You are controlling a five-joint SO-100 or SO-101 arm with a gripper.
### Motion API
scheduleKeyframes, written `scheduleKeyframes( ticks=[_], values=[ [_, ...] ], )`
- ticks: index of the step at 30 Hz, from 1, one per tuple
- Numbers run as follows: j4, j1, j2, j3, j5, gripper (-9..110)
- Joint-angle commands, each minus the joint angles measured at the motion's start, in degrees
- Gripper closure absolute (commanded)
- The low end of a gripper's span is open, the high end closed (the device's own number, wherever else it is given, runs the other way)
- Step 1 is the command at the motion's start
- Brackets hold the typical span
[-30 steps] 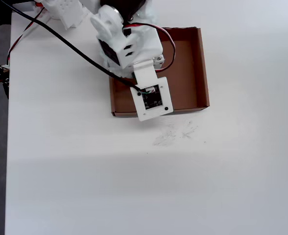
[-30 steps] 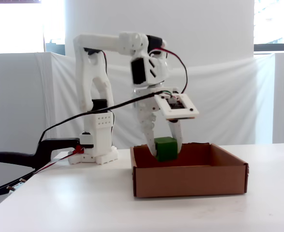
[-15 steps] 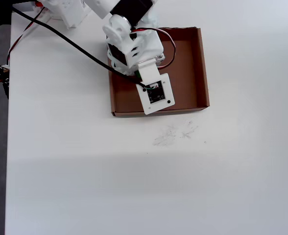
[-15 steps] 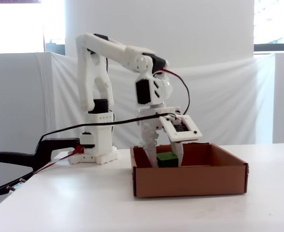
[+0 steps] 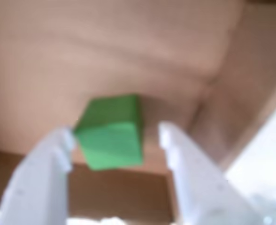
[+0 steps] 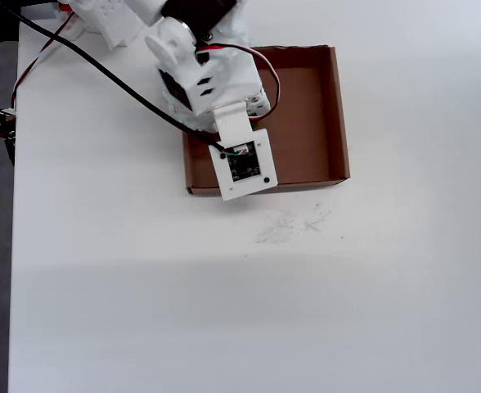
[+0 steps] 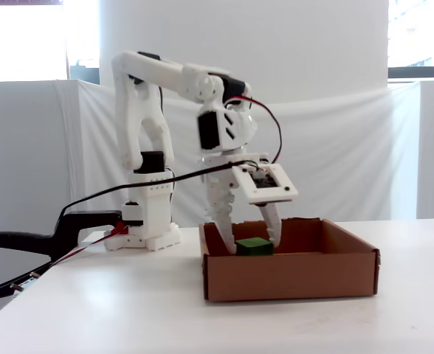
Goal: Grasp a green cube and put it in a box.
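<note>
Wrist view: green cube (image 5: 111,131) sits on the box (image 5: 128,56) floor between the parted fingers of the hand (image 5: 115,136), gripped by neither, gap on the right side; straight lift should clear it.

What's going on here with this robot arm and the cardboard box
A white arm is putting a green cube into a shallow box. The cube sits low inside the box, only its top showing above the wall in the fixed view. The gripper is open around it, with a clear gap on the right in the wrist view, so the cube looks released.
</note>
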Motion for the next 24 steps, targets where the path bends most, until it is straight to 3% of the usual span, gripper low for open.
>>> scheduleKeyframes(
  ticks=[1, 6, 13, 24],
  values=[
    [4.04, 4.48, 8.00, -4.22, -0.26, 76],
    [11.60, 13.54, 15.29, -5.27, -5.89, 76],
    [9.76, 25.84, 28.74, 7.65, -17.23, 76],
    [10.81, 29.53, 51.68, 32.78, -20.21, 79]
  ],
)
